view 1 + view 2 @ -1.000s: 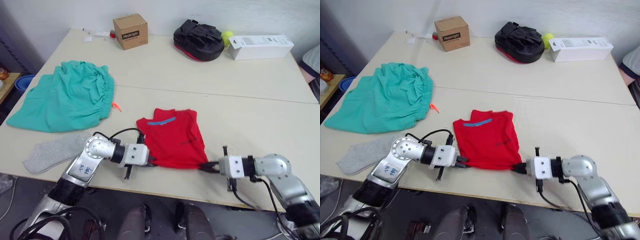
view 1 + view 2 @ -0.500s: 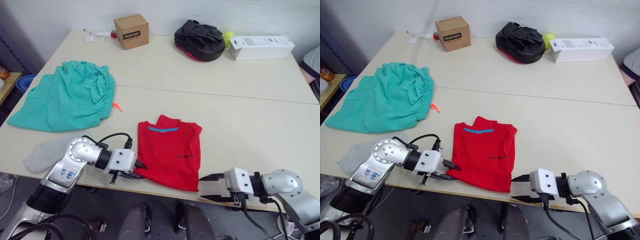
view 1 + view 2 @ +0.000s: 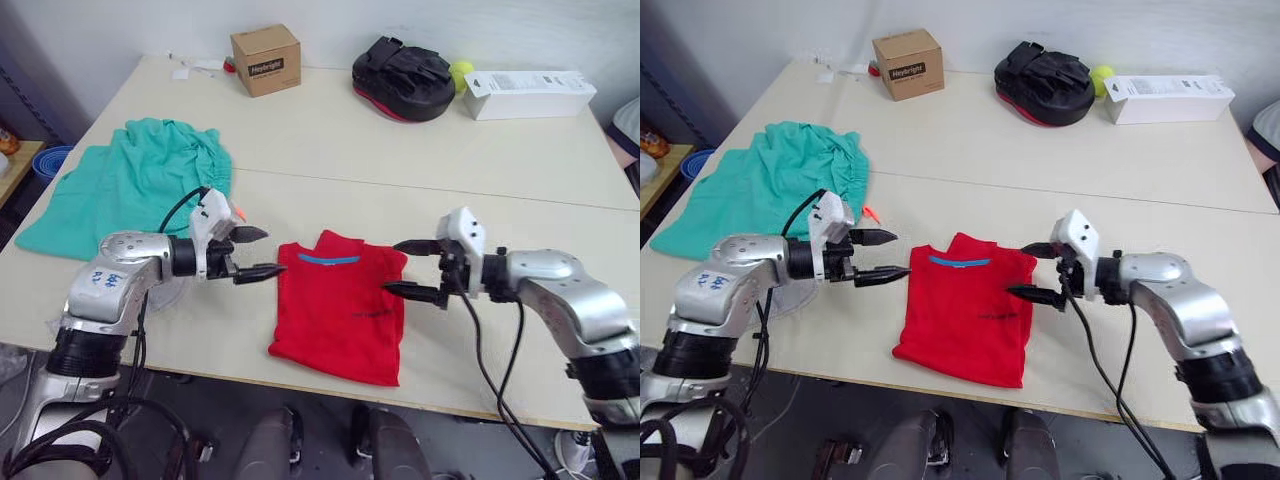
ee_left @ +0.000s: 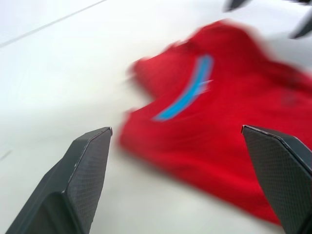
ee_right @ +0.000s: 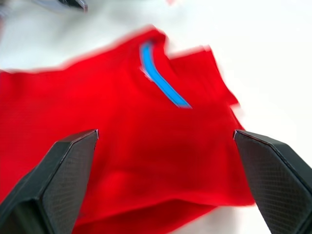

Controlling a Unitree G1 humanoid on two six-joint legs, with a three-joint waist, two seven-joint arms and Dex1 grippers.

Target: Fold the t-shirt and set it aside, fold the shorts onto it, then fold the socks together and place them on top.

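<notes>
The red t-shirt (image 3: 340, 310) lies folded flat near the table's front edge, blue neckband facing away from me. My left gripper (image 3: 272, 251) hovers open just left of the collar, nothing between its fingers. My right gripper (image 3: 390, 266) hovers open just right of the collar, also empty. In the left wrist view the t-shirt (image 4: 219, 122) lies ahead of the spread fingers (image 4: 83, 185). The teal-green shorts (image 3: 130, 185) lie crumpled at the far left. A grey sock (image 3: 785, 298) peeks out from under my left arm, mostly hidden.
Along the back edge stand a cardboard box (image 3: 265, 60), a black bag (image 3: 405, 78), a yellow-green ball (image 3: 460, 70) and a long white box (image 3: 530, 93). A blue bowl (image 3: 45, 160) sits off the table's left side.
Both grippers, shut at the t-shirt's near corners a second ago, have opened, let go and moved up to either side of the collar. The t-shirt now lies closer to the front edge.
</notes>
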